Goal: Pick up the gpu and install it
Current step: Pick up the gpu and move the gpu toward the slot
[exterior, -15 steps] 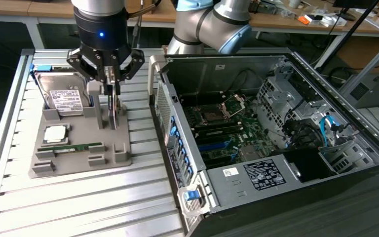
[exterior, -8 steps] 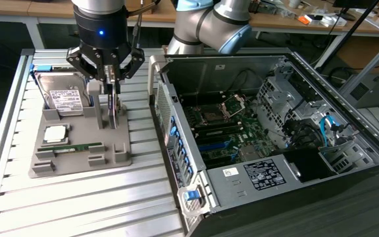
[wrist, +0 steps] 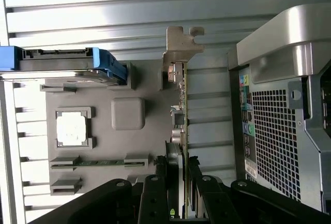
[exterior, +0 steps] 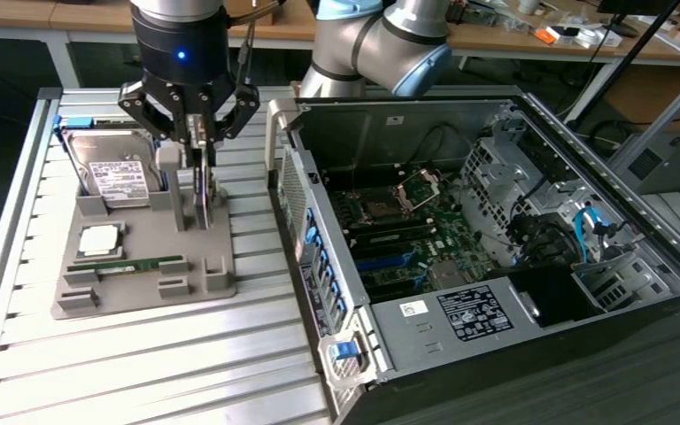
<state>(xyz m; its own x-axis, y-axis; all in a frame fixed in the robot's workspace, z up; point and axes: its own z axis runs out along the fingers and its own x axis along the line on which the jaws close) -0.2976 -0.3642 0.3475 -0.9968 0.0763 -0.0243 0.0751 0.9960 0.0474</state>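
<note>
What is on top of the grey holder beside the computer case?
On the grey holder: hard drive, processor, memory stick, and the gpu upright on edge in the gripper. Holder posts cover the gpu's lower edge.

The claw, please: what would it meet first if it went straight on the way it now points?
The gpu, standing on edge in the grey holder right under the claw; it may already touch the card, depth is unclear.

Silver-grey arm [exterior: 370,49], pale-blue joint caps [exterior: 346,7]; black pincer [exterior: 199,142], blue light [exterior: 181,55], screwed links [wrist: 155,198].
</note>
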